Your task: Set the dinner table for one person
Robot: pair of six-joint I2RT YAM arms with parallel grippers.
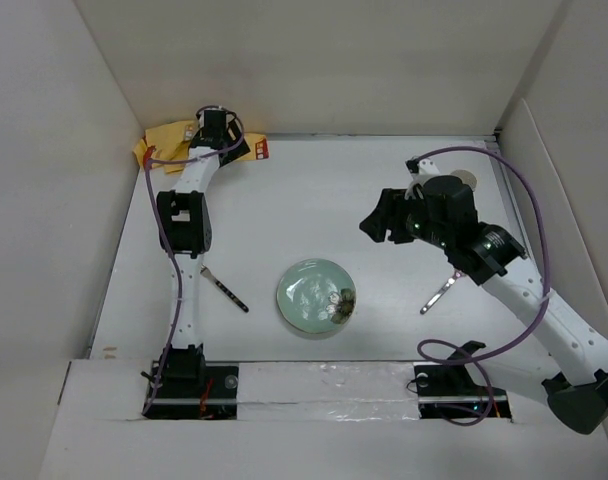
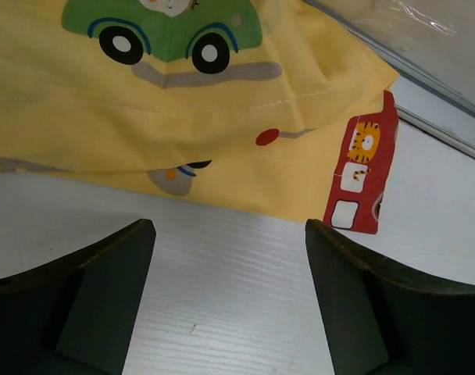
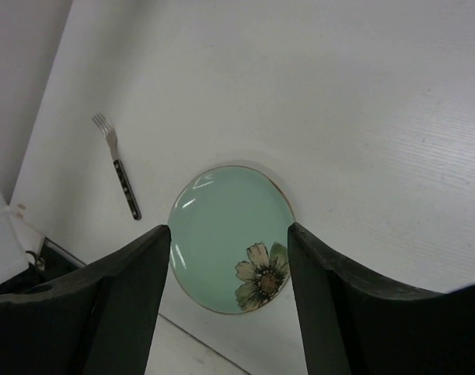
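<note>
Dinner table (image 1: 384, 200) was the white tabletop filling the boxed-in workspace, and its setting looked, by my judgement, barely begun.

At the far left corner the yellow car-print placemat (image 1: 169, 140) lay bunched and rumpled against the wall, not spread in front of the arms. The left gripper (image 1: 212, 118) hung right over its near edge. In the wrist view its jaws stood wide apart with only bare table between them, the cloth just beyond the fingertips (image 2: 136, 234).

Nearer the arms, a fork (image 1: 224, 288) lay slanted, apart from the pale green flowered plate (image 1: 302, 290) to its right. Further right, a silver utensil (image 1: 439, 295) lay partly under the right arm; I could not tell spoon from knife. The right gripper (image 1: 384, 225) was raised above the table, jaws open and empty, looking down on plate and fork.

What seemed left: flatten the mat at the seat, put the plate on it and line the cutlery up beside it.

The surface was plain, matte white with a faint grain, closed in by white panels (image 1: 44, 200).
</note>
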